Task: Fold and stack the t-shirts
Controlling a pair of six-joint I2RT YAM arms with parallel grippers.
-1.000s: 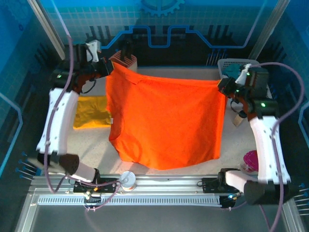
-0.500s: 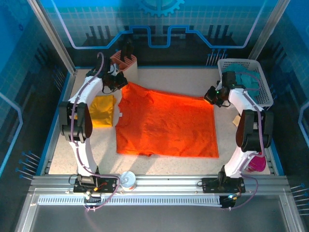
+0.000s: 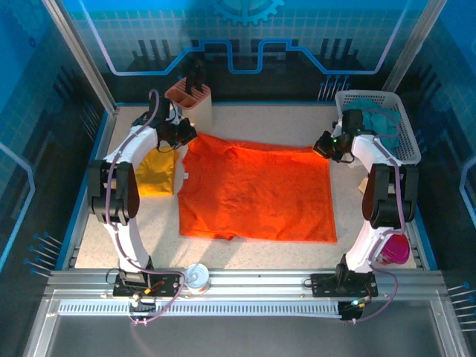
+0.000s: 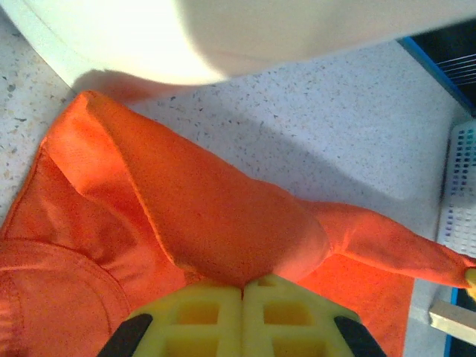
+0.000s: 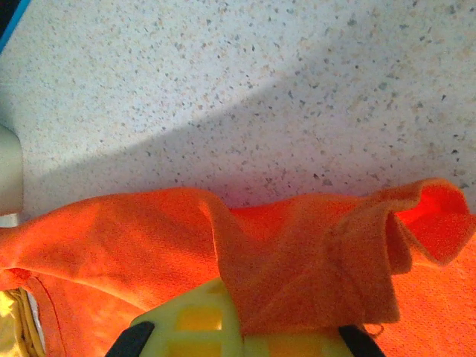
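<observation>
Two far corners of the orange-red t-shirt (image 3: 256,190) pinched tight: left gripper (image 3: 186,136) closed at 10 o'clock, right gripper (image 3: 320,146) closed at 2 o'clock. Lies flat across the table (image 3: 268,123). Mustard-yellow t-shirt (image 3: 155,172) just beside, at 9 o'clock.

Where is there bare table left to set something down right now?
Bare table: the far strip between tool holder and basket; the narrow near strip between orange t-shirt and front rail. Crowded: the left edge, with the yellow t-shirt.
</observation>
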